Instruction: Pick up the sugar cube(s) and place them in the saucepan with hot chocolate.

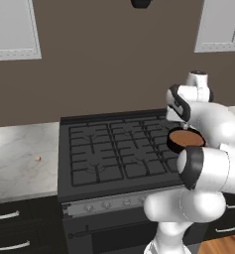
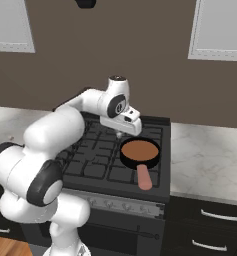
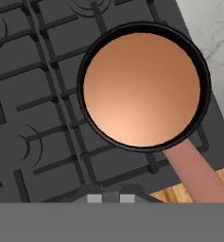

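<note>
**Gripper Closed Above the Stove**

The stove (image 2: 97, 165) is carrying the saucepan (image 2: 139, 152) at its front-right corner, handle pointing toward the front edge. The gripper (image 2: 120, 134) is hovering beside the pan's rim, jaws closed; whether they are holding anything is unclear. One orange-tan cube (image 1: 37, 158) is lying on the left counter (image 1: 17, 158).

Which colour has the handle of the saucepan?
Pinkish-red; the saucepan handle shows best in the hand view.

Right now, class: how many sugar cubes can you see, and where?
1: an orange-tan cube lies on the counter left of the stove. A second may be hidden, perhaps pinched in the shut gripper.
</note>
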Available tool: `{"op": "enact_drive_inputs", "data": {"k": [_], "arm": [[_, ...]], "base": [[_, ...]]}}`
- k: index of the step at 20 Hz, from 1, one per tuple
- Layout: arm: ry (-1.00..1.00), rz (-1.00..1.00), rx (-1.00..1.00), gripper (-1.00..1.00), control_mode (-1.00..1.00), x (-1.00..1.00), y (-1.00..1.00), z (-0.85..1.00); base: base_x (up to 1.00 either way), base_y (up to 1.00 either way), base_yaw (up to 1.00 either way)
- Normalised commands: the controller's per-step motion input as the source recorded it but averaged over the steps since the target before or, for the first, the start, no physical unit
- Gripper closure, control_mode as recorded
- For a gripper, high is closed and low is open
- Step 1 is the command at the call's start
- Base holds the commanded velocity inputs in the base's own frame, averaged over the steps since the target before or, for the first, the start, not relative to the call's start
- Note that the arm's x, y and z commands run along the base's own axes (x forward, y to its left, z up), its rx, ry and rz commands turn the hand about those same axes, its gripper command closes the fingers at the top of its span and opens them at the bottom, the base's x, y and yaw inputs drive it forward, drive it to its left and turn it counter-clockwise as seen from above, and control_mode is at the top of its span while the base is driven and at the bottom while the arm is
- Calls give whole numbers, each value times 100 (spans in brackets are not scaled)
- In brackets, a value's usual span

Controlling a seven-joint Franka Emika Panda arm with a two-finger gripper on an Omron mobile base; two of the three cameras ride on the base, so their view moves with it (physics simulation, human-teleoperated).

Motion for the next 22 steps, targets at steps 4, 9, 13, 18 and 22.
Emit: {"op": "enact_drive_inputs", "data": {"k": [4,9,13,18,22], "arm": [[0,5,14,100,-100,36,-91,0],[0,3,3,100,-100,27,-46,0],[0,0,-4,100,-100,13,-22,-13],[-2,1,-12,100,-100,0,-9,-36],[-7,8,-14,100,-100,-25,0,-39]], "base": [[0,0,0],[0,0,0],[0,0,0],[0,0,0],[0,0,0]]}}
